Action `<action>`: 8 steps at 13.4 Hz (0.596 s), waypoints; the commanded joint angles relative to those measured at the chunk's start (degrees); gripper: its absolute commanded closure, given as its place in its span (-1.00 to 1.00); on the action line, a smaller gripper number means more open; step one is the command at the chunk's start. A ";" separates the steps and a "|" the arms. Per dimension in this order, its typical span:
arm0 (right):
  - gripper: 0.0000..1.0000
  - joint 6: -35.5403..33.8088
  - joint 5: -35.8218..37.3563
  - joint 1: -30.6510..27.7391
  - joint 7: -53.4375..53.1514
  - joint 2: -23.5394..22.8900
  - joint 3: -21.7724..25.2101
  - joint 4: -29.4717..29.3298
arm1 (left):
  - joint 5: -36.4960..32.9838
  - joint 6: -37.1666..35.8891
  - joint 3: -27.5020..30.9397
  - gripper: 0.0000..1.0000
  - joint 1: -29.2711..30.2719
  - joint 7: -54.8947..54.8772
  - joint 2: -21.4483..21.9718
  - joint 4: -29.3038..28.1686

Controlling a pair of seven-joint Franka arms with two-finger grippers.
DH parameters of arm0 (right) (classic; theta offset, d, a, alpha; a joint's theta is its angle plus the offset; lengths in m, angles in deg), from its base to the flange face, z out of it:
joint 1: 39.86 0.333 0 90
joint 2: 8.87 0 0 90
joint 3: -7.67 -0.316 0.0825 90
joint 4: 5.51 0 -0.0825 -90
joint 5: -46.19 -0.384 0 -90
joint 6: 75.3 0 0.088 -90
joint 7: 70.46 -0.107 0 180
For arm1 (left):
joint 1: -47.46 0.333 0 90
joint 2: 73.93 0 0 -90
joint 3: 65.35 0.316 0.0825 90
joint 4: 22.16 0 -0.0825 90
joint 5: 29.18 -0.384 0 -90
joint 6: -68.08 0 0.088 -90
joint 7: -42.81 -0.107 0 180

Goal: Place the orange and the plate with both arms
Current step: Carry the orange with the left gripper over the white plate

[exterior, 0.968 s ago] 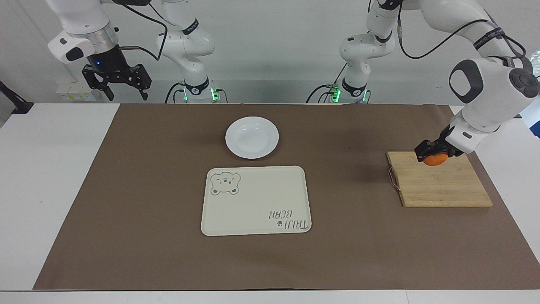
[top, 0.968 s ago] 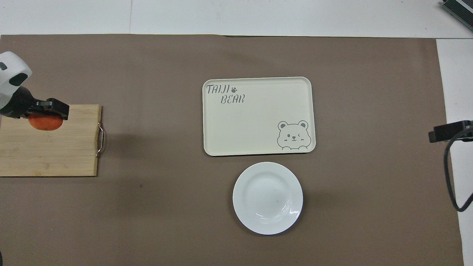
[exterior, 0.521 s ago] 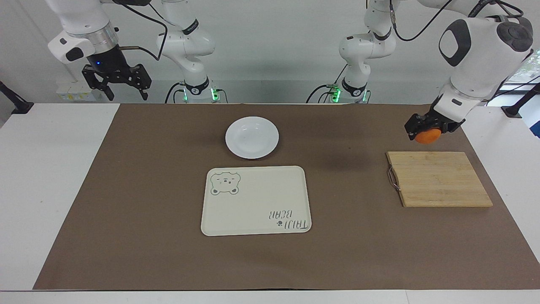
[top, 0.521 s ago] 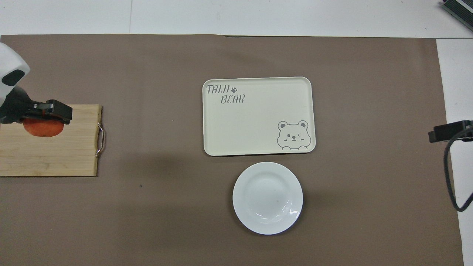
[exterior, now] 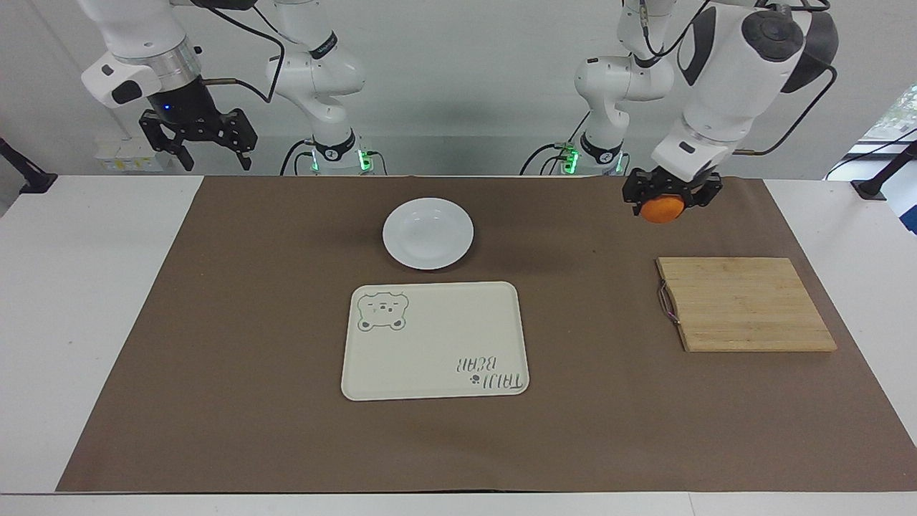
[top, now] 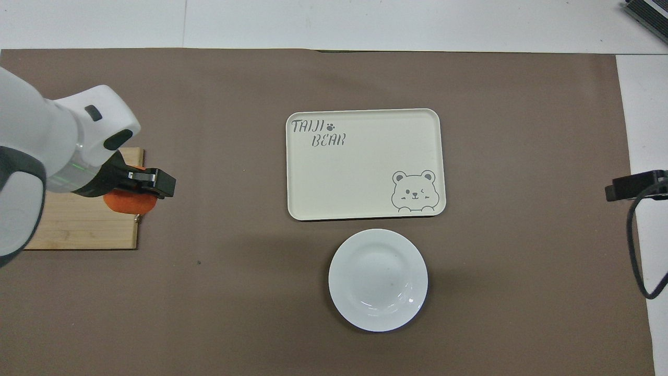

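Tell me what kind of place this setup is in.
Most likely a robotics lab: two white arms, the left gripper carrying the orange, a table under a brown mat, and household props: a plate and tray.

Two large glossy white jointed arms (exterior: 723, 79) with dark grey joint caps, looping black cables, silver wrist collar, black claw hands (exterior: 197, 140).

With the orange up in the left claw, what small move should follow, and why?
Probably carry it sideways toward the plate. The left claw holds the orange in the air, clear of the cutting board, and the plate lies bare nearer the robots than the tray. The right claw waits, open.
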 commanded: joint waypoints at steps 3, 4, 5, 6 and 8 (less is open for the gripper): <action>-1.00 0.31 0.43 0.42 0.71 1.00 0.33 1.01 | -0.68 3.96 0.74 1.00 -12.64 7.69 2.02 -5.15; -1.00 0.31 0.43 0.42 0.71 1.00 0.33 1.01 | -0.59 7.12 0.74 1.00 -15.02 10.50 2.02 -7.26; -1.00 0.31 0.43 0.42 0.71 1.00 0.33 1.01 | -0.50 10.19 0.74 1.00 -17.91 12.53 1.58 -8.93; -1.00 0.31 0.43 0.42 0.71 1.00 0.33 1.01 | -0.50 13.10 0.74 1.00 -20.21 15.07 0.80 -10.08; -1.00 0.31 0.43 0.42 0.71 1.00 0.33 1.01 | -0.50 17.59 0.74 1.00 -25.21 21.48 -1.83 -11.32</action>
